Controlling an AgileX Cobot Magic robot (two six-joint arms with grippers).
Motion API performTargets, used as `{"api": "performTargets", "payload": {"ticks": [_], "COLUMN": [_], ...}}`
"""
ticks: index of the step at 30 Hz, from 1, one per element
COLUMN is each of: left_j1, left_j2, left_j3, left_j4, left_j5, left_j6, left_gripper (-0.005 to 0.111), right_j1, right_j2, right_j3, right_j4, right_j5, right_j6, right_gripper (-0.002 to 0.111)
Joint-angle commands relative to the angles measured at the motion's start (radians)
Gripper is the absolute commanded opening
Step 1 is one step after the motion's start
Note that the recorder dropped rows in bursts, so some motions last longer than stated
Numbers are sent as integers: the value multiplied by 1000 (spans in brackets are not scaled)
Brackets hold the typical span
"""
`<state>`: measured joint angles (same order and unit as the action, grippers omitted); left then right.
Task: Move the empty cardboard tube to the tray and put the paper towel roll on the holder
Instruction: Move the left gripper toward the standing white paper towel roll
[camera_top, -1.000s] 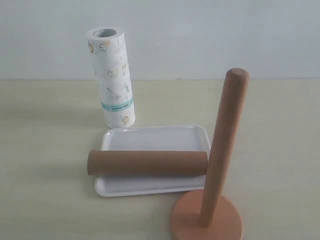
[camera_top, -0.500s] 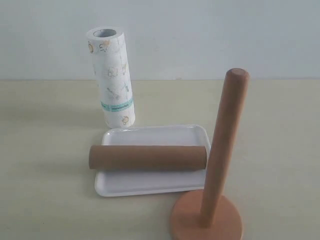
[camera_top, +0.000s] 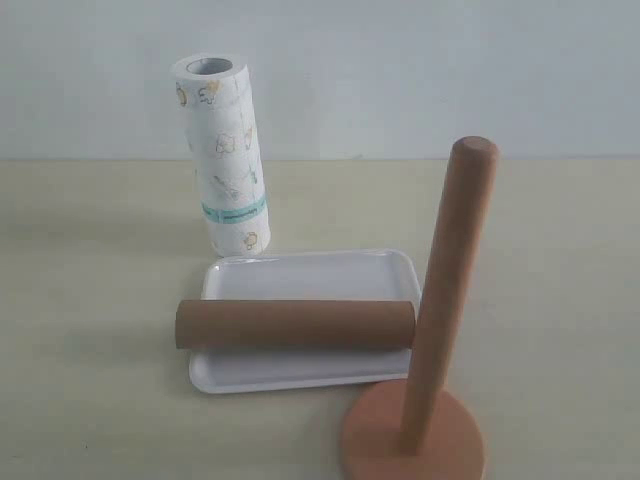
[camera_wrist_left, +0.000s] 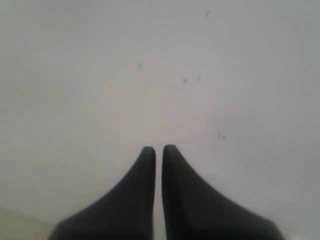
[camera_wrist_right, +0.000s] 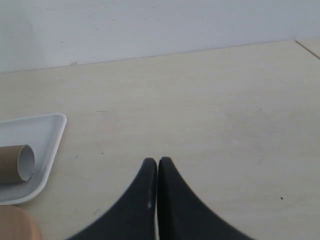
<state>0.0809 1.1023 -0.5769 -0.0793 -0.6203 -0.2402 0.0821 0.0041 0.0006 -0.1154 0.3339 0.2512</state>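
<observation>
Well, my left gripper (camera_wrist_left: 158, 150) faces a pale blank surface, its jaws pressed together on nothing; my right gripper (camera_wrist_right: 157, 162) hangs low over the table (camera_wrist_right: 200, 110) near the tray (camera_top: 310, 272), likewise closed and empty. The empty cardboard tube (camera_top: 295, 325) lies across the tray; the paper towel roll (camera_top: 225, 155) stands on end just behind it; the holder (camera_top: 440, 330) stands by the tray's front right corner.

No writing can be read anywhere. The paper towel roll (camera_top: 224, 150) carries small yellow drawings and a teal band (camera_top: 233, 211) whose print, if any, is too small to make out
</observation>
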Motion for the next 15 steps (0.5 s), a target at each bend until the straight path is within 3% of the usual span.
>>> {"api": "performTargets", "payload": {"ticks": [1,3,7,10,14,15], "left_j1": [2,2,2,2,2,2], "left_j2": [173,247,383,472,562,587], "left_j3": [-5,-5,-5,-5,-5,-5], "left_j4": [55,182,571,704,712,702], "left_j5": [-21,-74,-255,-441,-546,-559], "left_j6": [-14,-14,-60,-92,-92,-92], "left_gripper": [4,4,4,7,33,48], "right_j1": [-3,-3,-3,-3,-3,-3], "right_j2": [-4,-4,-4,-4,-4,-4], "right_j3": [-1,-1,-1,-1,-1,-1], "right_j4": [-4,-4,-4,-4,-4,-4], "right_j5": [-3,-3,-3,-3,-3,-3], "right_j6": [-3,-3,-3,-3,-3,-3], "right_gripper": [0,0,0,0,0,0]}}
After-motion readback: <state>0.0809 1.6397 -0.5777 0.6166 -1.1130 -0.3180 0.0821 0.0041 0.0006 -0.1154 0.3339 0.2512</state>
